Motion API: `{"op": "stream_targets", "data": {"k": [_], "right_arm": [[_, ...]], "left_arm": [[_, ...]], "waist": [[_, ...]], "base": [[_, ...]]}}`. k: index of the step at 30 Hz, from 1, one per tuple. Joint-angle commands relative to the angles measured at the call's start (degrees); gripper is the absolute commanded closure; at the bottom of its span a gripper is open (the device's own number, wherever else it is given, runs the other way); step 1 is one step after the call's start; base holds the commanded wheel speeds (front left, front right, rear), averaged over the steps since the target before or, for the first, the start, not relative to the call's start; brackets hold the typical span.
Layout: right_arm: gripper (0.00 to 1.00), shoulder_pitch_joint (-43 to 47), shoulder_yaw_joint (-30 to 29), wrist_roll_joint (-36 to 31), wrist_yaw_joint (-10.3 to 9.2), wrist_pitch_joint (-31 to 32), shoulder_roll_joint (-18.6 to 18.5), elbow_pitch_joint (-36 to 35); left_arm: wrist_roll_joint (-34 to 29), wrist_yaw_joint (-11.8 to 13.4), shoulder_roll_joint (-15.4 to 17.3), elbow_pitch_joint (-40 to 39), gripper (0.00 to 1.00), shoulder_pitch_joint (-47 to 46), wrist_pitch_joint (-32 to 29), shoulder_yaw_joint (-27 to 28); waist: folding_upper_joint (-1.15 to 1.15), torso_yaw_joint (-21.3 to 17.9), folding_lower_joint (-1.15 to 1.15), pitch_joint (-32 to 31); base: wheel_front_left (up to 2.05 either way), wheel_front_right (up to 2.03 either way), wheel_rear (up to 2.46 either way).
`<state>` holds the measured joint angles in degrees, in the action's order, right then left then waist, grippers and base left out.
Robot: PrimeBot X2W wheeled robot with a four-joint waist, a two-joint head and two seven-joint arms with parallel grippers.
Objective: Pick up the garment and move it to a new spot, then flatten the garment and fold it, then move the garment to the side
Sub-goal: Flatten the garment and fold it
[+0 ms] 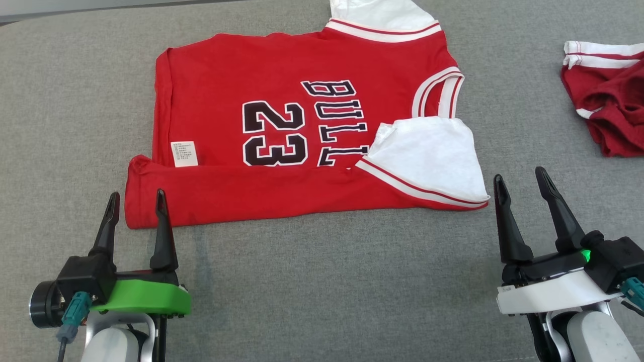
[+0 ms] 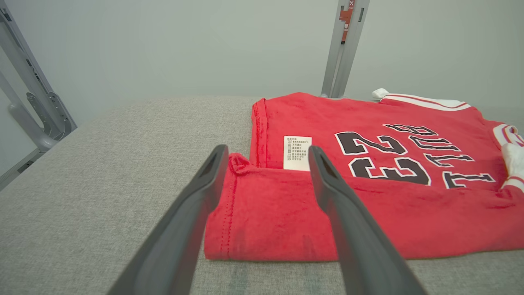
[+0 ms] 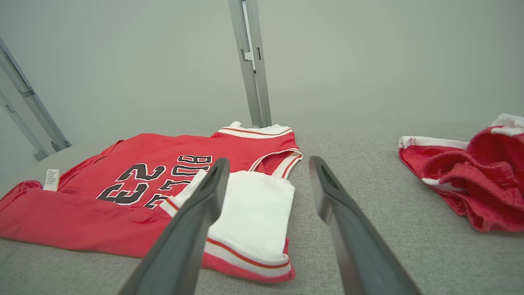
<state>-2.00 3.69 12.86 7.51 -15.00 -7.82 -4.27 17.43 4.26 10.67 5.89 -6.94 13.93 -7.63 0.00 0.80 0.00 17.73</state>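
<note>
**Grey cloth bench: jersey part-folded, both grippers open and empty**

Grey woven surface (image 1: 327, 291) runs across the whole work area, with a plain pale wall (image 2: 163, 41) and a metal frame post (image 2: 342, 49) behind its far edge.

Left gripper (image 1: 137, 193): fingers spread wide, nothing between them. It sits at the near left corner of the jersey. In the left wrist view the two fingers frame that corner. They do not touch the cloth.

Right gripper (image 1: 519, 173): fingers also spread wide, holding nothing. It sits just off the near right corner of the jersey, beside the hem of the white sleeve (image 1: 427, 151).

Red jersey (image 1: 226, 110): lies flat in the middle of the surface, its length running left to right and the neck end on the right.
- The near long edge is folded up over the front as a red band. It covers the near edge of the number 23 (image 1: 274, 133) and of the black lettering.
- The white sleeve lies on top at the near right.
- A second white sleeve is at the far right, partly out of frame in the head view.
- A white care label (image 1: 184, 153) is exposed near the left end, just beyond the fold.

Second garment (image 1: 611, 110): darker red with white trim, crumpled at the far right, well apart from the jersey.
</note>
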Motion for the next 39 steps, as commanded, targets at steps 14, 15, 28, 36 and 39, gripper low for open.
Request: {"op": "stream_targets", "data": {"k": [14, 15, 28, 36, 39], "right_arm": [[0.00, 0.1, 0.0, 0.0, -0.04, 1.9, 0.2, 1.5], [0.00, -0.4, 0.1, 0.0, -0.04, 2.1, 0.0, 2.6], [0.05, -10.3, 4.5, 4.3, -0.03, 2.1, -0.9, 20.5], [1.00, -10.2, 7.3, 8.8, -0.06, 1.5, -2.0, 22.6], [1.00, -7.5, 7.5, 9.7, -0.06, 1.2, -2.0, 20.2]], "left_arm": [[3.0, -1.7, 1.6, 4.8, 0.00, -2.6, -3.9, 0.2], [3.5, -1.9, 1.7, 6.0, 0.00, -3.0, -4.9, 0.4], [9.5, -6.4, 1.0, 17.3, 0.18, -9.1, -10.0, 0.5], [11.3, -8.2, 2.0, 17.4, 1.00, -8.0, -10.7, 0.0], [11.3, -7.3, 2.9, 15.8, 1.00, -5.8, -11.5, 0.4]], "waist": [[0.00, -0.2, 0.00, 1.9], [0.00, -0.1, 0.00, 2.5], [0.00, 1.6, 0.00, 7.0], [0.00, 1.3, 0.00, 5.4], [0.00, 1.1, 0.00, 3.8]], "base": [[0.00, 0.00, 0.00], [0.00, 0.00, 0.00], [0.00, 0.00, 0.00], [0.00, 0.00, 0.00], [0.00, 0.00, 0.00]]}}
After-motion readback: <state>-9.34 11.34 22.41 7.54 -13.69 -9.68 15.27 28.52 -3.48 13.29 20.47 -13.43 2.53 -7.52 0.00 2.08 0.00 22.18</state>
